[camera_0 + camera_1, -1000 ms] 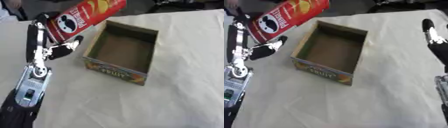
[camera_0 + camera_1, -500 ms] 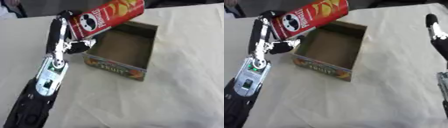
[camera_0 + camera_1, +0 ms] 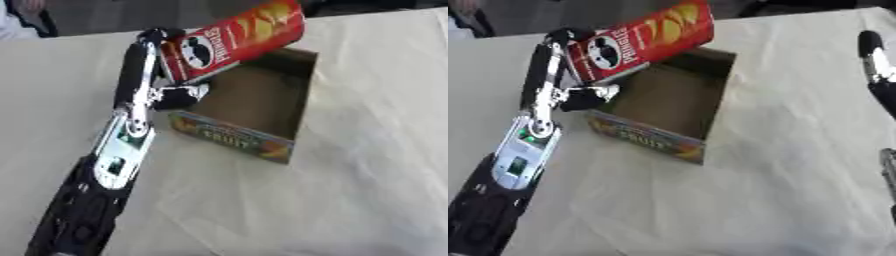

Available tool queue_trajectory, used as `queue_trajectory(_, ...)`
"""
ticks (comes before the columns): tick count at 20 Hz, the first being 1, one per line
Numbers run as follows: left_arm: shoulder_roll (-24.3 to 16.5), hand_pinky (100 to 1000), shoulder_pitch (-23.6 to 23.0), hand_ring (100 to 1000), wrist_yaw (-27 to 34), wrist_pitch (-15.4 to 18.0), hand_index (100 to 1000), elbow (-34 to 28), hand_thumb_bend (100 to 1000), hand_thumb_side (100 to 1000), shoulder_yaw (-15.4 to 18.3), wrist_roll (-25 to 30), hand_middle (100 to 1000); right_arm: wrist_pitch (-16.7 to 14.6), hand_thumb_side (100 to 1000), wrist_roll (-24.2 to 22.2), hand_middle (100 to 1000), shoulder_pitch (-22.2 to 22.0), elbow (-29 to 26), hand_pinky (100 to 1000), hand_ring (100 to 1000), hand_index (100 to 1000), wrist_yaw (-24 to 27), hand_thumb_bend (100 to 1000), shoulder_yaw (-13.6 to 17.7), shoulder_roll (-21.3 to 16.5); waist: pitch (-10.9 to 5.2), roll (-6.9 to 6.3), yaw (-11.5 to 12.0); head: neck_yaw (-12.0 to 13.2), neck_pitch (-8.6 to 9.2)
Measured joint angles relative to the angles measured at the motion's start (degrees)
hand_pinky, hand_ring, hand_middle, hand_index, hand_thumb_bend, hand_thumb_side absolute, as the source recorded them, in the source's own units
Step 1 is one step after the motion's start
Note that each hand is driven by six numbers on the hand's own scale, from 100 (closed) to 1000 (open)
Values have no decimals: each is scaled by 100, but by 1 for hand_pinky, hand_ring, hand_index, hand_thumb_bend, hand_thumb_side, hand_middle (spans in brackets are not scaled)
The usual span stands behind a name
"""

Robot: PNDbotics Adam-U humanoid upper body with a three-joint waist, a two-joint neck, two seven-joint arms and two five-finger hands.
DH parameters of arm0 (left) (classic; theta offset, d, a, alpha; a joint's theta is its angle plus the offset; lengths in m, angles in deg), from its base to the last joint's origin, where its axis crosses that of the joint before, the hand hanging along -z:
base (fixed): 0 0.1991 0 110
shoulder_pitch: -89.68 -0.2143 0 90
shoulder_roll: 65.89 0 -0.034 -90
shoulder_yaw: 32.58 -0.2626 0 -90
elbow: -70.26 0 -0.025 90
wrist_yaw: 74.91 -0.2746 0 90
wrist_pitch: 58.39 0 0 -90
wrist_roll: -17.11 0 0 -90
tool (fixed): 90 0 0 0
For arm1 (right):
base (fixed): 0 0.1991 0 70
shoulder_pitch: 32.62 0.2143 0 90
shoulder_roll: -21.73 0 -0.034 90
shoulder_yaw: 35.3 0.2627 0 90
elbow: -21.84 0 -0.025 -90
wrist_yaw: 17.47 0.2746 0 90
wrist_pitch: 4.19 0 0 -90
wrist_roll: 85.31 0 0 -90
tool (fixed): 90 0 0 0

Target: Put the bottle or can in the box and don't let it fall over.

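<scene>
You had the red Pringles can [image 3: 232,42] up in the air, tilted hard, its top end pointing up and right toward the far edge of the picture and its bottom end low at the left. It hung over the far-left corner of the box [image 3: 293,112], not inside it, and its lower end was just above the box's left wall. Whether can and wall touched, I could not tell; the spot was blurred. The can's lid end was partly cut off at the top of the left eye view.

Your left robot hand [image 3: 153,75] was gripping the can at its lower end: fingers ran up the can's left side and curled over it, thumb [image 3: 184,95] tucked under, by the box's left wall. The palm side was hidden behind the can. The left arm [image 3: 109,165] ran down to the lower-left corner, black with a silver stretch.

The box was open-topped cardboard, brown inside, with a colourful printed front wall facing you reading "FRUIT"; the rest of the print was too smeared to read. Part of its floor was hidden by the can.

Your right robot hand [image 3: 875,57] showed only in the right eye view, at the right edge, well apart from the box, fingers straight and pointing up, holding nothing; most of it was cut off.

Everything stood on a pale cloth-covered surface [image 3: 350,200] with wrinkles.
</scene>
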State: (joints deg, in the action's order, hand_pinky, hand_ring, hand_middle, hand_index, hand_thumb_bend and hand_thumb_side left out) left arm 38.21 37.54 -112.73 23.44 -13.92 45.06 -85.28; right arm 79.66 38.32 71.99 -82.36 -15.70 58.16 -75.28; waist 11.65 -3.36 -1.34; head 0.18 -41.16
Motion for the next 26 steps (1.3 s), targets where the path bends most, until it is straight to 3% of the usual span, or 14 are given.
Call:
queue_trajectory(5,1,570,4,1000,-105,19,619,-4,740,354,-16,-15,730,3,334,3,692,0,0,790,808,809,0,599,0,0,-10,0,0,1,2)
queue_trajectory(6,1,702,4,1000,-112,20,724,-5,907,434,-16,-15,799,5,337,5,692,0,0,790,808,809,0,596,0,0,-11,0,0,2,3)
queue_trajectory(11,1,704,4,1000,-263,9,728,-46,916,433,-15,-55,802,11,337,11,692,0,0,790,808,809,1,596,0,0,-21,1,15,15,24)
queue_trajectory(15,1,690,-1,1000,-296,-10,715,-101,878,403,3,-98,792,12,337,14,692,-1,0,790,808,809,6,594,0,0,-30,2,25,14,31)
queue_trajectory(18,0,684,-45,1000,-201,-53,696,-228,733,416,58,-172,790,13,337,18,692,-1,0,790,808,809,9,593,0,0,-33,4,37,6,41)
queue_trajectory(19,-1,684,-77,1000,-137,-67,696,-304,733,416,91,-215,790,12,337,19,692,-1,0,790,808,809,10,593,0,0,-33,5,42,-3,45)
queue_trajectory(20,-6,683,-109,1000,-63,-81,684,-384,621,472,123,-259,794,11,336,21,693,-1,-1,790,808,809,12,592,0,0,-34,7,49,-11,46)
queue_trajectory(26,-396,678,-485,1000,469,-15,711,-1132,568,504,713,-709,803,7,335,70,693,-11,-16,790,807,808,26,590,6,-10,-73,16,117,-92,52)
